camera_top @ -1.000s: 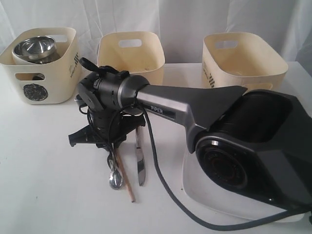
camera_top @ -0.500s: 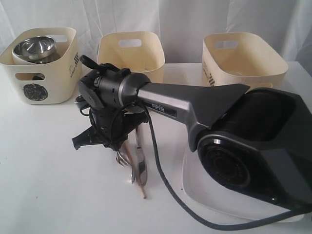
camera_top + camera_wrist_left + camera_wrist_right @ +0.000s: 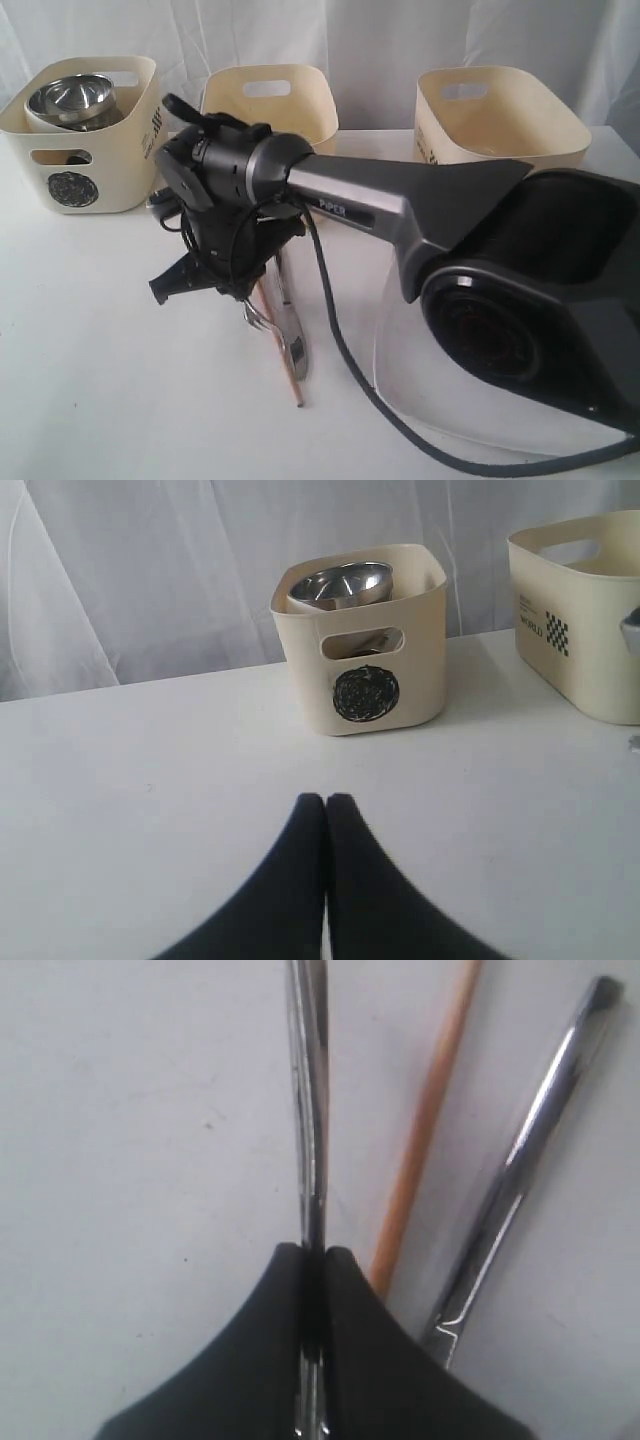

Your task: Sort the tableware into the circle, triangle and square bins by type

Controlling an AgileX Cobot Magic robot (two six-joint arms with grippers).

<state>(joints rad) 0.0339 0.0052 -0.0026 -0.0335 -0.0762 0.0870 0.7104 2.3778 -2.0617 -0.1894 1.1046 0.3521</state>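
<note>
Outside, the right gripper [image 3: 240, 290] hangs near the circle bin [image 3: 85, 150], its fingers visible. Left wrist: left gripper [image 3: 326, 815] pressed together, empty, facing that bin. Right wrist shows fingers clamped on a steel utensil [image 3: 308, 1110], chopstick [image 3: 425, 1120] alongside.

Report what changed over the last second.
The right gripper closed on a thin steel cutlery handle and shifted it; the wooden chopstick beside it slid rightward in the exterior view. The steel knife and three cream plastic bins stayed roughly put.
</note>
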